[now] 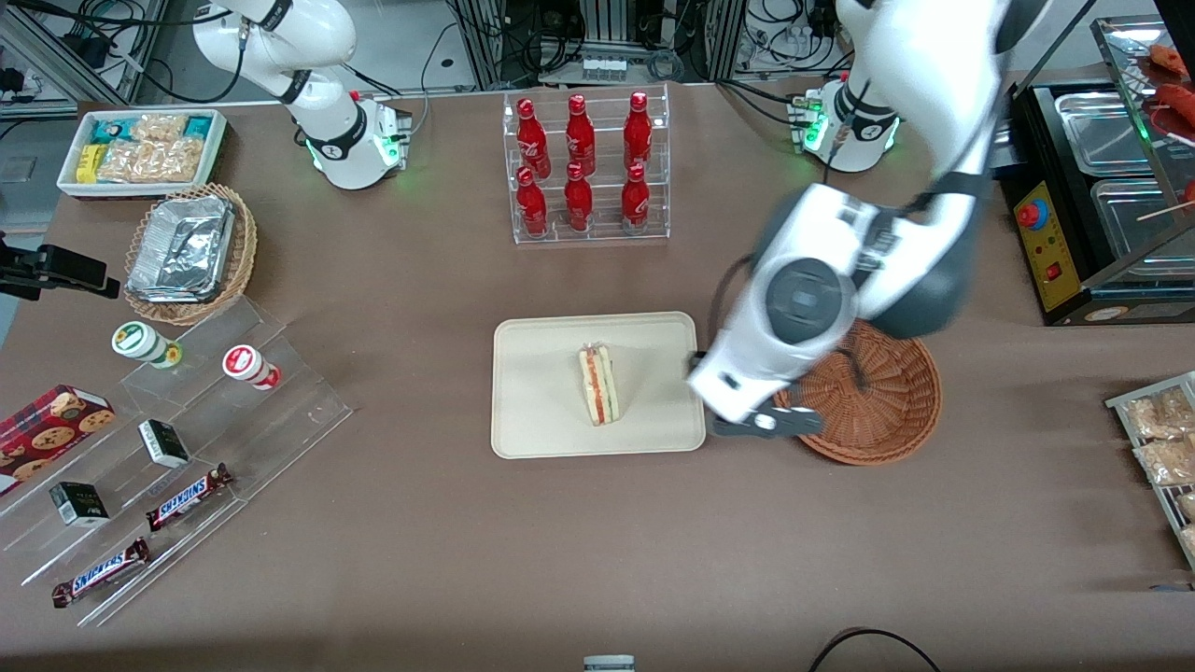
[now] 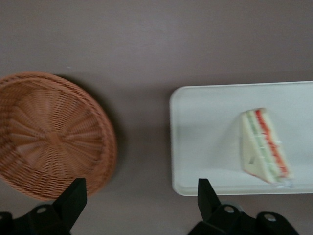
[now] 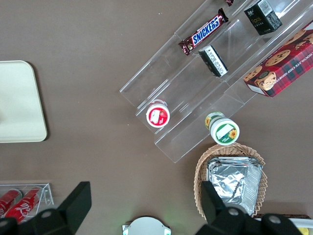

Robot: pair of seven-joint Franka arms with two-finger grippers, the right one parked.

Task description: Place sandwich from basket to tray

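My gripper (image 2: 139,196) hangs above the bare tabletop (image 1: 560,541) in the gap between the tray (image 1: 541,411) and the basket (image 1: 896,411), its fingers (image 2: 73,196) spread wide apart with nothing between them. In the front view my wrist and forearm cover the basket's rim on the tray's side, and the gripper sits high above that rim. The sandwich (image 1: 598,384) stands on the tray, roughly at its centre, resting on one of its edges with the layered filling face turned toward the front camera; the orange-pink and green layers run between the pale bread slices. In the wrist view the sandwich (image 2: 264,147) lies clear of my fingers and well inside the tray's rim (image 2: 172,147). The basket (image 2: 49,137) shows its woven bottom with no contents on it. Basket and tray lie side by side, near but not touching, with a strip of brown table separating them. Farther from the front camera than the tray stands a clear rack of red bottles (image 1: 583,168). Toward the parked arm's end of the table sit a tan wicker basket with foil containers (image 1: 187,247) and a clear stepped display with chocolate bars (image 1: 187,497).
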